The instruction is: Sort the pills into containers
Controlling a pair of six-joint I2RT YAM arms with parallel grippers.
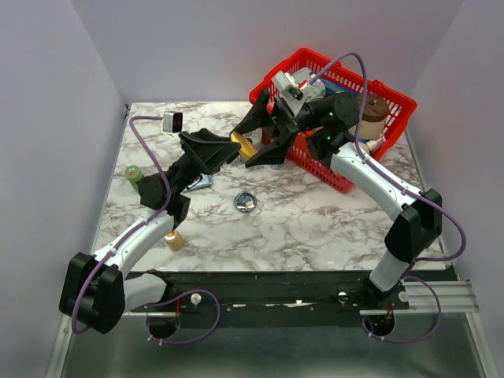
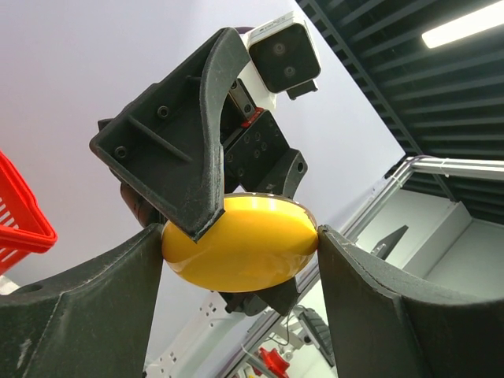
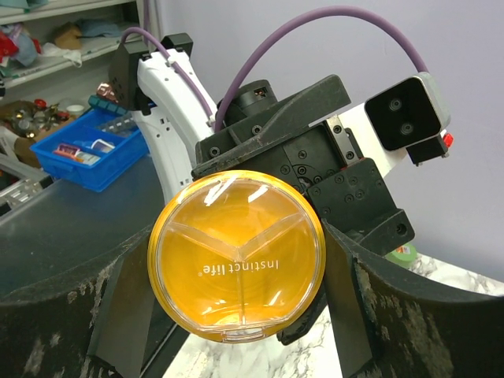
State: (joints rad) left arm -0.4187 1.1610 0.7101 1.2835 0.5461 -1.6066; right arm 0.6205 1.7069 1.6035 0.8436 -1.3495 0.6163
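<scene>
In right wrist view, orange dish (image 3: 236, 256) shows three compartments; overhead, edge-on.

Upside-down white lettering "Instinct life" across the clear face of the translucent orange dish (image 3: 236, 256).

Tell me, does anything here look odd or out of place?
Yes: the translucent orange round dish is not on the marble table but up in the air, tipped on edge, with the left arm and right arm both clamping its rim in their jaws at once. The silvery round dish lies flat on the table.
</scene>
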